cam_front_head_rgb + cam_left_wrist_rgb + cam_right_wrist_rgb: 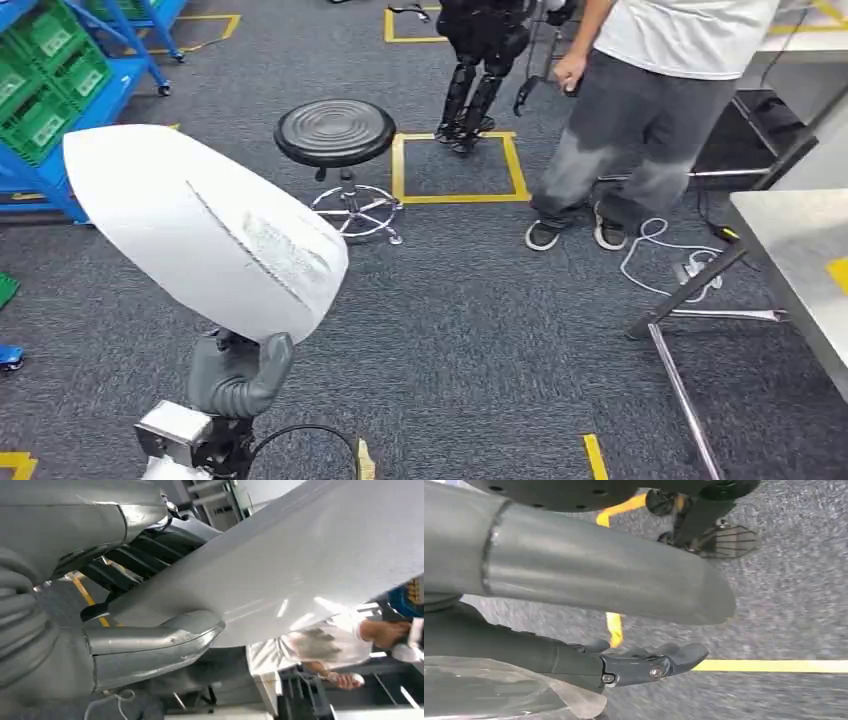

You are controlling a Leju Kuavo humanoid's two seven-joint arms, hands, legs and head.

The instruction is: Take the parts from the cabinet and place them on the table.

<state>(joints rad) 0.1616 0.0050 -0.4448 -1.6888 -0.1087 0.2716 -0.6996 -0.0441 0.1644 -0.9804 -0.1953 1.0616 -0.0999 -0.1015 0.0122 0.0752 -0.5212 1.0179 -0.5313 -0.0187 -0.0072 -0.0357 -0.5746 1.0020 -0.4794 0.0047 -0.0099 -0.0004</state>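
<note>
The large white curved part stands up out of the left hand, whose grey thumb presses one face and dark fingers the other, pinching its lower end. Beyond the part, a black round stool stands on the grey carpet, and past it a person in a white shirt. The steel table lies well off to the hand's right. The right hand hangs over the carpet, fingers extended and apart, holding nothing.

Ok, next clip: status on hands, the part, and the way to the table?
Left hand grips the white part, carried above the floor. Right hand hangs empty, fingers apart. Table ahead right; stool, person and floor cable close by.
</note>
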